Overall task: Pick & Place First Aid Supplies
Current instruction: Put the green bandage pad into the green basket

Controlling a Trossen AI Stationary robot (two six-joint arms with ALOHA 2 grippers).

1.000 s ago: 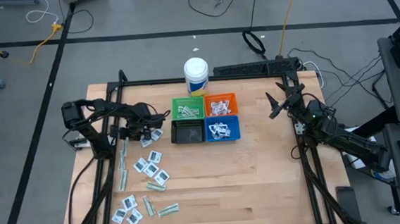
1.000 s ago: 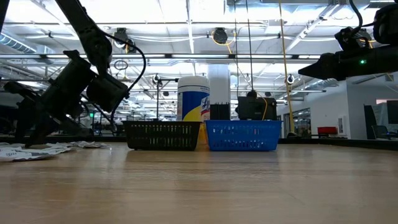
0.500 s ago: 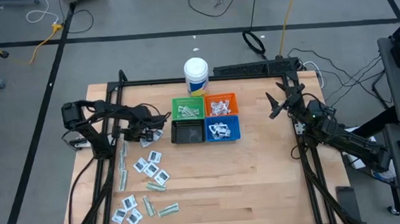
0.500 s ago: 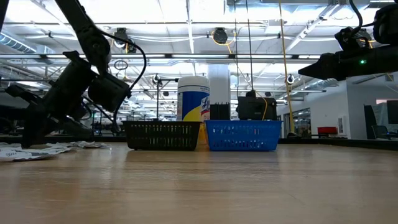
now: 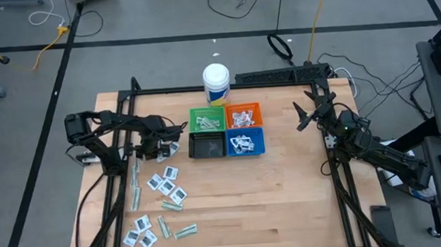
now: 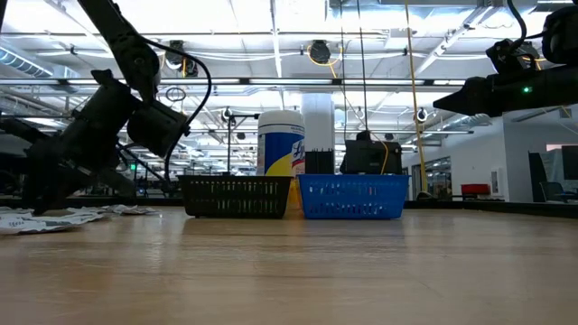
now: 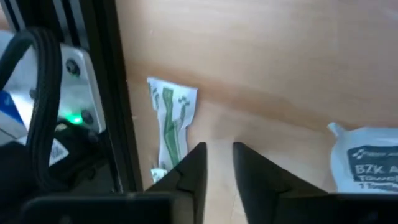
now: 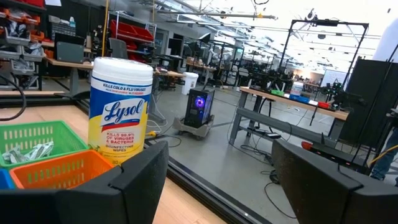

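Note:
The first aid supplies (image 5: pixel 166 183) lie flat and scattered on the table's left half: white sachets and pale-green strips. My left gripper (image 5: pixel 148 149) points steeply down over their far end, just above the wood, near the black bin. Its fingers (image 7: pixel 219 180) stand a narrow gap apart with bare wood between them. A green-printed strip (image 7: pixel 169 124) and a white sachet (image 7: pixel 367 160) lie on either side. My right gripper (image 5: pixel 304 114) waits raised at the far right, open (image 8: pixel 217 180). My left gripper has one finger (image 7: pixel 186 177) right beside the near end of the green-printed strip (image 7: pixel 159 174), coming at it from above. Whether that finger touches the strip I cannot tell. Nothing lies between the two fingers.
Green (image 5: pixel 206 118), orange (image 5: pixel 243 116), black (image 5: pixel 206 145) and blue (image 5: pixel 245 143) bins stand together at the table's far middle; all but the black one hold packets. A white tub (image 5: pixel 216 83) stands behind them. Black frame rails (image 5: pixel 122 169) run along the left side.
My left gripper has swung a little toward the table's near edge, staying low over the packets by the black bin. The right arm has kept still.

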